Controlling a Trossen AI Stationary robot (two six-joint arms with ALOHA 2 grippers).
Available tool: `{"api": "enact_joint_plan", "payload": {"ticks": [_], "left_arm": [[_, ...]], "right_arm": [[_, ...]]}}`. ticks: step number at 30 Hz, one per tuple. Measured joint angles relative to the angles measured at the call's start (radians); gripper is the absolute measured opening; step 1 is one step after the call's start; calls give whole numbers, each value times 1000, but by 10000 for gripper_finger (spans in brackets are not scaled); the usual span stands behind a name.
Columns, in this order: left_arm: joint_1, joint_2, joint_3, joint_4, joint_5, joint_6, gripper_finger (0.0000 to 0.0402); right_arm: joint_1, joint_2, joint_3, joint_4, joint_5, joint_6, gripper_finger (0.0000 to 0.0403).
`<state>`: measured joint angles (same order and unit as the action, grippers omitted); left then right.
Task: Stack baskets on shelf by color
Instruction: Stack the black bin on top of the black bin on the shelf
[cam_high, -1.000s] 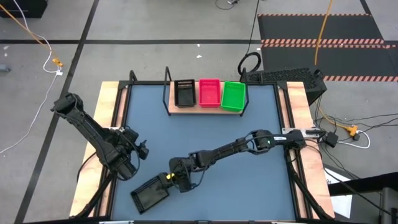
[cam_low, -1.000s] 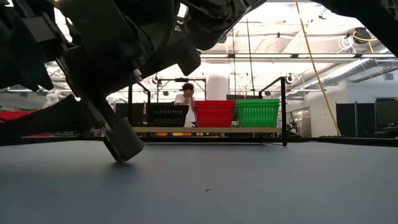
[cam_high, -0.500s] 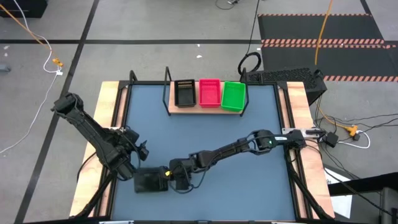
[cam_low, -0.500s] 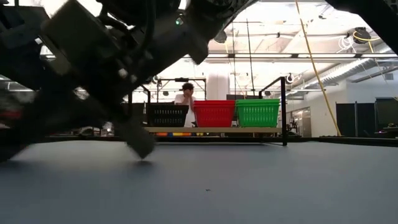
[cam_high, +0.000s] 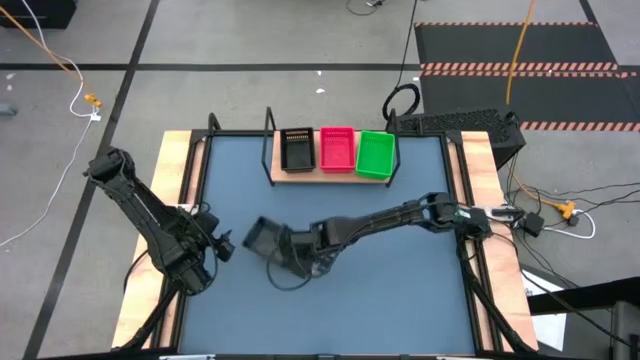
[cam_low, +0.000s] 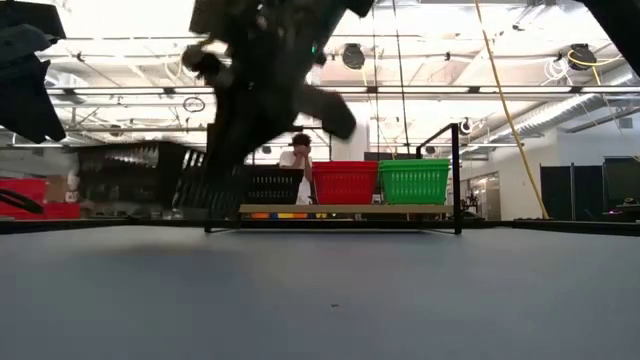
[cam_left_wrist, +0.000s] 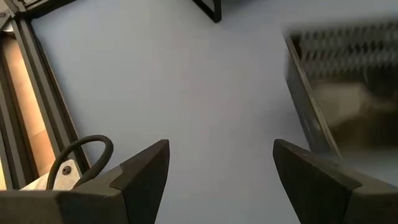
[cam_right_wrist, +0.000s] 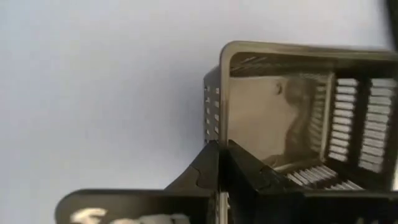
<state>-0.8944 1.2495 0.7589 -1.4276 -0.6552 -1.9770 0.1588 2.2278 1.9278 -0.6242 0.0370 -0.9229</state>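
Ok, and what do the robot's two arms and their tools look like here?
Both are dark, jointed arms with black cabling along them. The left tool ends in two dark, wedge-shaped fingers, with a black cable loop beside them. The right tool has black fingers with an interlocking, puzzle-like edge.

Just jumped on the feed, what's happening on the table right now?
The right end effector is shut on the wall of a black basket and holds it clear of the tabletop, near the middle-left. On the shelf at the far edge sit another black basket, a pink-red basket and a green basket in a row. The left end effector waits open nearby.
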Motion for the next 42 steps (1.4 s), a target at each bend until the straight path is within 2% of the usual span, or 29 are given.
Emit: {"api": "enact_joint_plan", "payload": {"ticks": [7,12,16,22,30,37,42], "left_arm": [[0,0,0,7,0,0,285],[0,1,0,28,-2,11,285],[0,1,0,44,-38,11,285],[11,1,0,99,-161,83,285],[63,1,0,224,-190,302,285],[100,1,0,283,-221,400,285],[109,1,0,290,-220,404,285]], "right_arm": [[-79,-157,0,-12,14,58,7],[-109,-274,0,105,15,116,9],[-162,-318,2,210,18,252,7],[-279,-308,-10,273,16,390,6],[-400,-223,-29,374,22,513,5],[-413,-159,-30,267,200,496,5],[-406,-150,-56,228,198,555,6]]}}
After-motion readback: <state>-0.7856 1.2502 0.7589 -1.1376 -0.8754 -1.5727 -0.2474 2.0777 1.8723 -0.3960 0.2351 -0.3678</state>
